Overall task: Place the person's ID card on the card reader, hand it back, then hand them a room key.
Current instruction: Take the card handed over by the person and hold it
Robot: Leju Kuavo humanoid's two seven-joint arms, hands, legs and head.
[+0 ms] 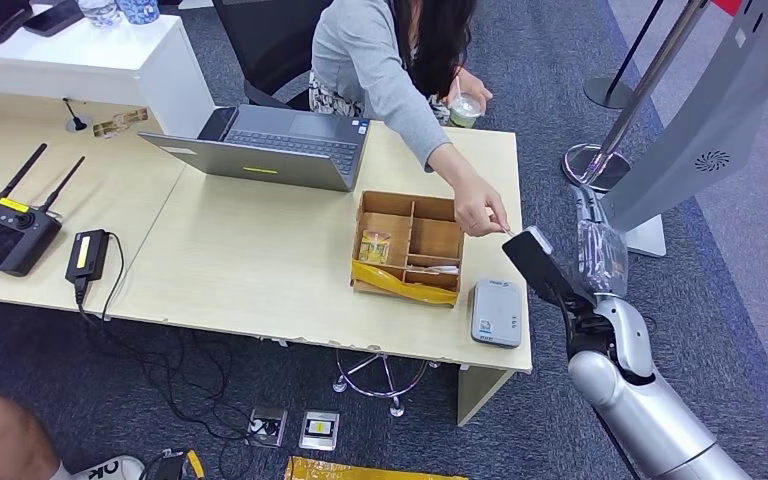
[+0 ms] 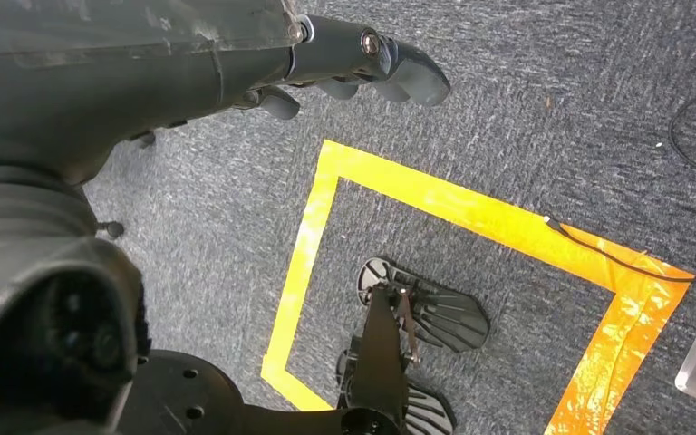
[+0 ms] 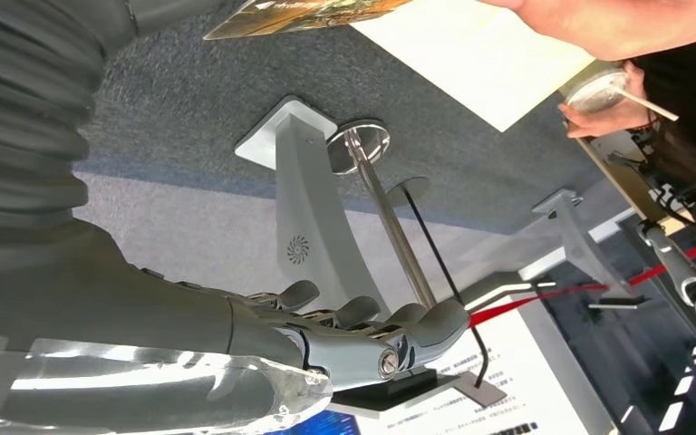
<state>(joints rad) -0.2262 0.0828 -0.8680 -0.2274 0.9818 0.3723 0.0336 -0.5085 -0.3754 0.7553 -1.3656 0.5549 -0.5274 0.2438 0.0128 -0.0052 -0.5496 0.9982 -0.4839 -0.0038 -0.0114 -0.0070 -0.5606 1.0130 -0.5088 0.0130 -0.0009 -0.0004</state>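
Note:
A person in a grey sleeve reaches across the table, their hand [image 1: 480,210] holding out a thin card [image 1: 507,232] past the table's right edge. In the right wrist view the same patterned card [image 3: 308,14] is still in the person's fingers [image 3: 598,23]. My right hand [image 1: 600,258] is raised just right of the card, apart from it. Its fingers [image 3: 362,326] are stretched out and hold nothing. A grey card reader [image 1: 497,313] lies at the table's front right corner. My left hand [image 2: 362,59] hangs over the carpet, holding nothing.
A wooden compartment box [image 1: 435,238] beside the reader holds a small yellow packet [image 1: 375,245] and a pale card [image 1: 440,268]. A laptop [image 1: 275,145], a remote controller [image 1: 5,230] and a black pack [image 1: 87,255] lie further left. A grey stand [image 1: 700,130] and stanchion [image 1: 610,140] stand right.

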